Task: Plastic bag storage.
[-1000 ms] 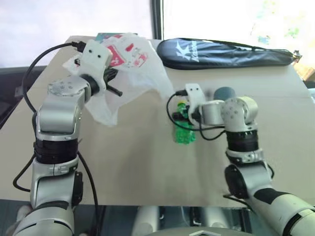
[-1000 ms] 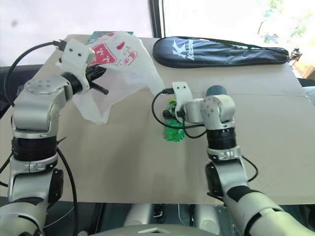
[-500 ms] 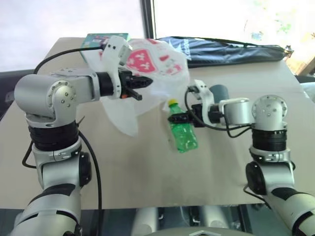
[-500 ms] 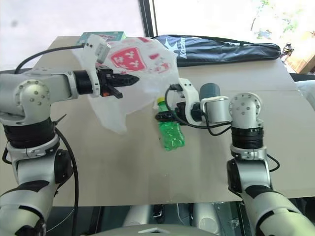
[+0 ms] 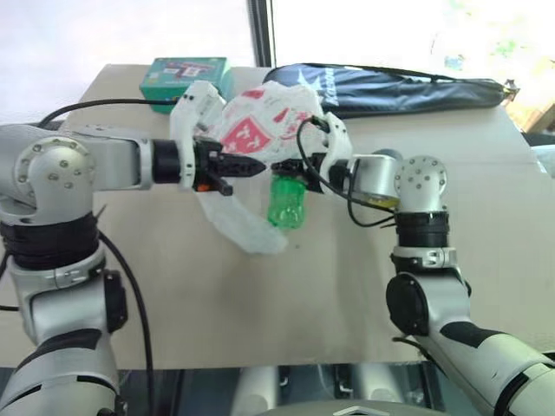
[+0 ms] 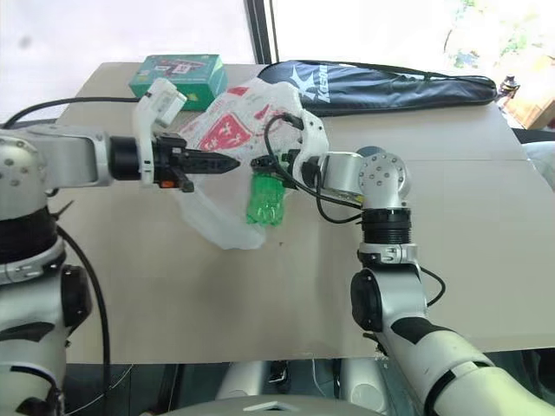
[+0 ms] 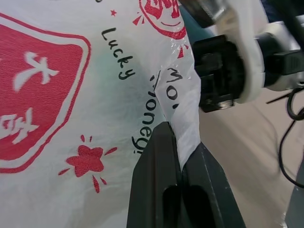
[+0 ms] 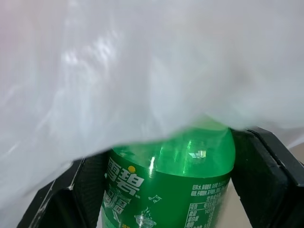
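Note:
The plastic bag [image 5: 276,111], thin white with red prints, hangs above the table [image 5: 260,303]. My left gripper [image 5: 245,166] is shut on a fold of it, and the left wrist view shows its black fingers [image 7: 164,180] pinching the plastic bag [image 7: 57,95]. A green bottle [image 5: 285,202] is held just to the right by my right gripper [image 5: 290,176], shut on it near the neck. In the right wrist view the plastic bag [image 8: 142,71] drapes over the top of the green bottle [image 8: 173,175] and hides its cap. One black finger [image 8: 268,171] stands on each side of the bottle.
A green box [image 5: 184,76] lies at the table's far left. A long black racket case [image 5: 408,87] stretches along the far edge to the right. The bag's loose lower end [image 5: 256,236] trails down to the tabletop.
My right gripper has lifted the green bottle and carried it left, up against the bag. My left gripper has drawn the bag back and to the right, and its wrist has rolled.

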### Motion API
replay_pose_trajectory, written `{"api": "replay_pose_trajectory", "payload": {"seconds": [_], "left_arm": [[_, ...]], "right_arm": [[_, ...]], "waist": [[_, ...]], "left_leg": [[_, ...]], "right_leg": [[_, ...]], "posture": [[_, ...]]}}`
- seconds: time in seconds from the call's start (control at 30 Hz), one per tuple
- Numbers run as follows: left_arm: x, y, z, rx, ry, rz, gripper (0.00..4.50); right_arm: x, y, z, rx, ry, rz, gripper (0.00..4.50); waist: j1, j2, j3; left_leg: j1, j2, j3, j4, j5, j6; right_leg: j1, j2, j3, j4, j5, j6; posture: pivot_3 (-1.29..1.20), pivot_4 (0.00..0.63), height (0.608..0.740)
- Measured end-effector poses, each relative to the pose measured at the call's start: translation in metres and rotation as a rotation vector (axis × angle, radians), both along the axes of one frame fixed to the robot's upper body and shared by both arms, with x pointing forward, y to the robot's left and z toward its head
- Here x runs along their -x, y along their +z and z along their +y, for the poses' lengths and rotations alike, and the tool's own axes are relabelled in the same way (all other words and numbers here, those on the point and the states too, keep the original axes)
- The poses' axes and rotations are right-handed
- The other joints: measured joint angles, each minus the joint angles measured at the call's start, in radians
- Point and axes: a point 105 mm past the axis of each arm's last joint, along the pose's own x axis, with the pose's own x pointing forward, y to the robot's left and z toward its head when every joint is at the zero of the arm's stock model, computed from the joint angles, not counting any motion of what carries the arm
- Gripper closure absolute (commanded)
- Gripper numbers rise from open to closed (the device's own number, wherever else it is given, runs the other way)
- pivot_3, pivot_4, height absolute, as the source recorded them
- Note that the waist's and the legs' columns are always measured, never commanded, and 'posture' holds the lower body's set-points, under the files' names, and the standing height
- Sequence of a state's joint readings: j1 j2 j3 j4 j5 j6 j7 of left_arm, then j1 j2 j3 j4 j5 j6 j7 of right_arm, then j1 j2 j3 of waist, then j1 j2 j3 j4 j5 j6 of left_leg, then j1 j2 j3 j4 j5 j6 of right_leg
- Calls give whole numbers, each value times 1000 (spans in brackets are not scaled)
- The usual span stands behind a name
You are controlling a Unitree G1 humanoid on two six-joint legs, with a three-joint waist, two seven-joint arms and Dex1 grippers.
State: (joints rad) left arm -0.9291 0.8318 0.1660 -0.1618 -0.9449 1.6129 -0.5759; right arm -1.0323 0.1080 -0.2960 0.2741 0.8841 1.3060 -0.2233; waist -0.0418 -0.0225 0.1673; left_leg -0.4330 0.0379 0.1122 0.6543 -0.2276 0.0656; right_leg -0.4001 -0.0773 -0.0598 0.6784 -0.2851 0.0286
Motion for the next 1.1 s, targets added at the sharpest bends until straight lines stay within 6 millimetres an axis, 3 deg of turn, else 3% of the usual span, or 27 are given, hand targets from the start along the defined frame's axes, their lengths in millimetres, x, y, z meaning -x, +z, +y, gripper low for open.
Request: {"api": "replay_pose_trajectory", "payload": {"seconds": [0.23, 0.43, 0.47, 0.53, 0.63, 0.7, 0.77, 0.87, 1.0, 1.1], "left_arm": [[19, 4, -7, 94, -117, 96, 4500], [22, 11, -14, 189, -123, 119, 4500], [22, 11, -14, 198, -116, 115, 4500], [20, 8, -13, 223, -77, 118, 4500], [17, 6, -8, 255, -12, 117, 4500], [19, 6, -8, 254, -4, 112, 4500], [19, 1, -8, 250, 9, 112, 4500], [0, -9, 9, 210, 170, 76, 4500], [-20, -21, 22, 129, 301, 14, 4500], [-33, -22, 28, 107, 373, -51, 4500]], "right_arm": [[-17, -4, 9, -90, -77, 62, 1358], [-26, -16, 21, -142, -86, 74, 1361], [-25, -14, 24, -154, -68, 52, 561], [-14, 1, 40, -213, 50, -34, 169], [1, 19, 51, -216, 152, -130, 169], [4, 19, 50, -203, 163, -153, 169], [9, 9, 41, -201, 181, -160, 169], [12, -2, 16, -129, 178, -183, 169], [22, 22, -19, -20, 185, -377, 169], [33, 25, -46, 93, 178, -474, 169]], "waist": [[1, 0, 0], [-2, 0, 1], [-3, 0, 2], [-6, 0, 2], [-2, 0, 2], [1, 0, 2], [6, -1, 1], [8, -1, 1], [8, -1, 1], [9, -1, 1]], "left_leg": [[0, 0, 1, -1, 0, 0], [0, 0, 2, -1, 0, 0], [0, 0, 2, -1, 0, 0], [0, 0, 3, -3, 0, 0], [0, 0, 3, -2, 0, 0], [0, 0, 3, -2, 0, 0], [0, -1, 3, -2, 0, 0], [0, -1, 3, -1, 0, 0], [0, -1, 2, -1, 0, 0], [0, -1, 3, -1, 0, 0]], "right_leg": [[-2, -1, 2, 0, 0, 0], [-2, -1, 2, 0, 0, 0], [-2, -1, 3, 0, 0, 0], [-3, -1, 4, 0, 0, 0], [-3, -1, 4, 0, 0, 0], [-3, -2, 3, 0, 0, 0], [-2, -2, 2, 0, 0, 0], [-2, -2, 2, 1, 0, 0], [-2, -1, 2, 1, 0, 0], [-2, 0, 2, 0, 0, 0]], "posture": [[0, 150, 740], [0, 150, 740], [0, 150, 740], [0, 150, 740], [0, 150, 740], [0, 150, 740], [0, 150, 740], [0, 150, 740], [0, 150, 740], [0, 150, 740]]}}
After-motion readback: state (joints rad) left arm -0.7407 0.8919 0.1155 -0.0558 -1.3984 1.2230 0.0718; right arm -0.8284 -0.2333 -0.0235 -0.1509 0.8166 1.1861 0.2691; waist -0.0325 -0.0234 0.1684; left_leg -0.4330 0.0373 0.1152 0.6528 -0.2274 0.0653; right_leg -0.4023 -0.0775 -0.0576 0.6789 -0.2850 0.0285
